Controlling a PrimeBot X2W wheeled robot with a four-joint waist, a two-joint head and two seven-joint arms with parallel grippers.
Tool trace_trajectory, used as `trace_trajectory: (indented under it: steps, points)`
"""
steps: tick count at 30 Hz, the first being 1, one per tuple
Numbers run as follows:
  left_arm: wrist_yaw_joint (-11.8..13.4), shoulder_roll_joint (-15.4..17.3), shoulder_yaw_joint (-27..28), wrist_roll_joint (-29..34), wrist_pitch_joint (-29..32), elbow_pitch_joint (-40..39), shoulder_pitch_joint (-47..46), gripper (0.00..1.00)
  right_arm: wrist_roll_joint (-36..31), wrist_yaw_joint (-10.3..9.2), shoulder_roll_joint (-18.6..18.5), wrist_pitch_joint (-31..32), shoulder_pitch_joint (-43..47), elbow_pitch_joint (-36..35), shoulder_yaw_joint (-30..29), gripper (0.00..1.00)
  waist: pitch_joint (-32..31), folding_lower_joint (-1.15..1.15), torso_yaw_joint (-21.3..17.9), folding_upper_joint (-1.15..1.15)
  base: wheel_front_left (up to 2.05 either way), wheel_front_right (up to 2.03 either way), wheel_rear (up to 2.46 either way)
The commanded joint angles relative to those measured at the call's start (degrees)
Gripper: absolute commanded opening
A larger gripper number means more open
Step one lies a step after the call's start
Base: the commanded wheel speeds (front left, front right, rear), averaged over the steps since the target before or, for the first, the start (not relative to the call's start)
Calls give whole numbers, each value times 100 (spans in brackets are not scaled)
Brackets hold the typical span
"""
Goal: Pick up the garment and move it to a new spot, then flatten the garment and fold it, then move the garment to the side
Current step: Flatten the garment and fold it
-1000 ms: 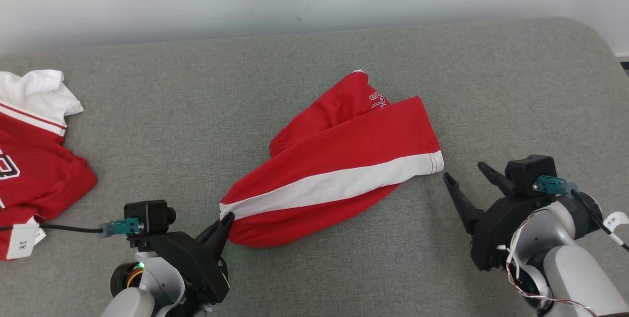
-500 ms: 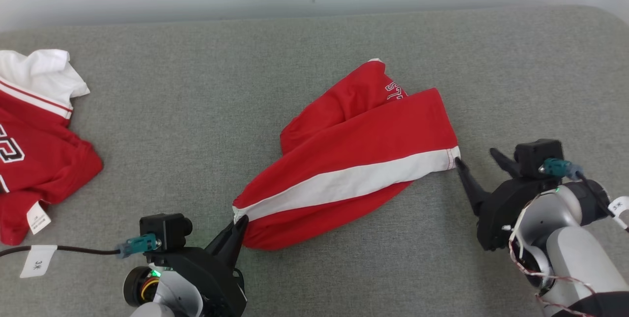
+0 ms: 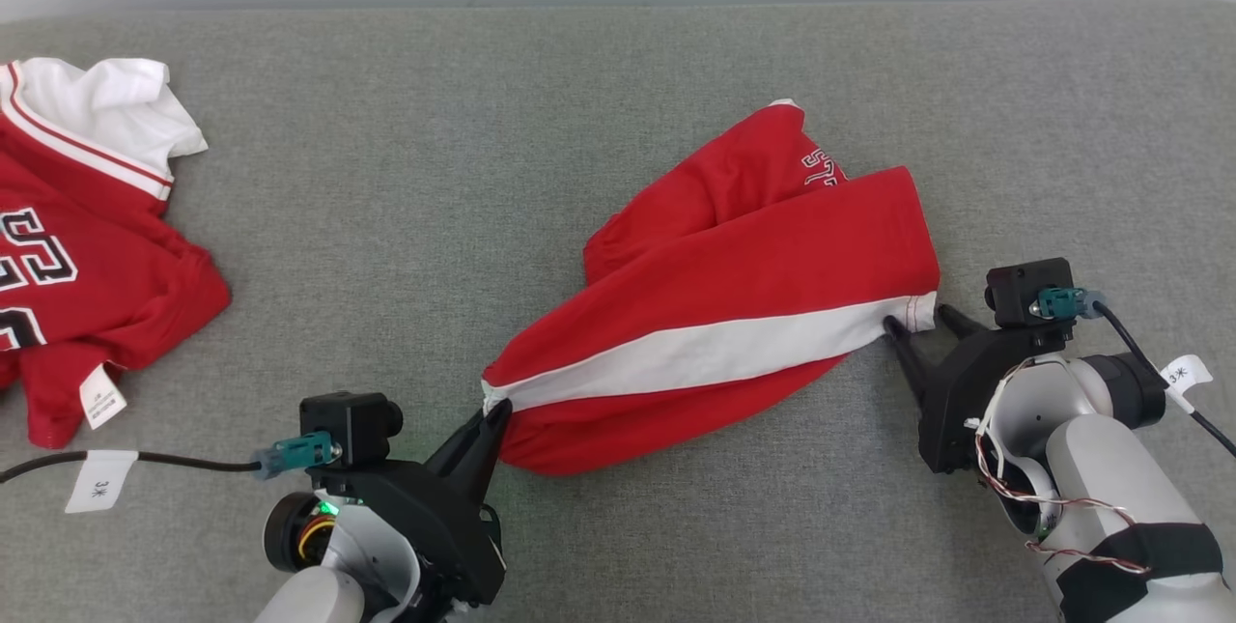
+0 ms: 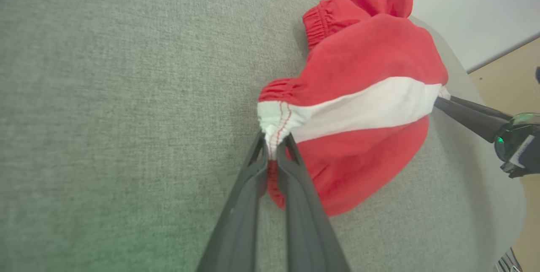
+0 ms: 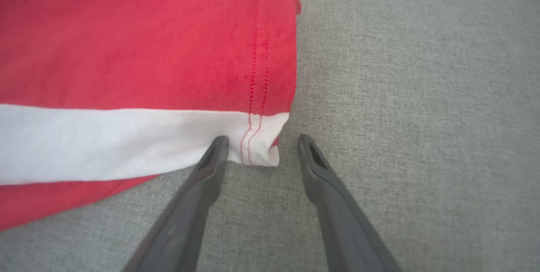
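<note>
Far left of the head view: a red jersey [image 3: 87,266] with white numerals and a white collar lies rumpled on the grey padded surface [image 3: 386,169], cut off by the frame's edge.
Lower left: a white cable tag [image 3: 99,480] sits on the dark cable that runs to my left wrist.
My left end effector [image 3: 494,410]: clenched on the garment [image 3: 734,304], both fingers pinching the gathered white-stripe end of its elastic waistband, plain in the left wrist view.
Garment's place: red shorts with a white side stripe, centre right of the head view, lying on the surface and stretched on a diagonal from lower left to upper right, white lettering near the top.
My right end effector [image 3: 915,319]: starting to close, fingers spread at the stripe's hem corner. In the right wrist view the white corner sits between the two tips, one tip touching the cloth's edge.
</note>
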Motion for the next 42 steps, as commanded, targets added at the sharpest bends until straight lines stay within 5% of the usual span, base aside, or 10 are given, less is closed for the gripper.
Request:
trace_trajectory:
  steps: [1,2,3,15,24,32,37,42]
  points:
    - [-19,-23,-23,50,-23,43,-58,0,50,-13,11,-4,-59,146,41,28,1,-1,30,0,0,0,0]
    - [-19,-23,-23,50,-23,43,-58,0,50,-13,11,-4,-59,146,41,28,1,-1,30,0,0,0,0]
    - [-31,-25,-29,53,-40,48,-77,0,57,-13,17,-33,-66,197,67,0,-4,-1,39,0,0,0,0]
    - [-138,-146,534,-427,-653,-344,-85,0,671,-13,-24,-757,-76,-425,-67,0,-243,-1,-100,0,0,0,0]
    - [-141,12,1398,-1263,-49,-710,-2041,0,2133,-13,-196,-988,-1854,-1406,399,0,866,-1,-502,0,0,0,0]
    - [277,87,2123,-1143,-402,86,-4460,0,1681,-13,-256,-2115,-4347,-294,664,0,1754,-1,-748,0,0,0,0]
    - [146,109,2451,-767,-1453,413,-5376,0,1193,-22,-310,-3170,-5370,288,550,0,1848,-1,-791,0,0,0,0]
    - [-169,-29,2661,-770,-2196,482,-5888,0,644,-42,-479,-3443,-5911,164,299,0,1864,-1,-689,0,0,0,0]
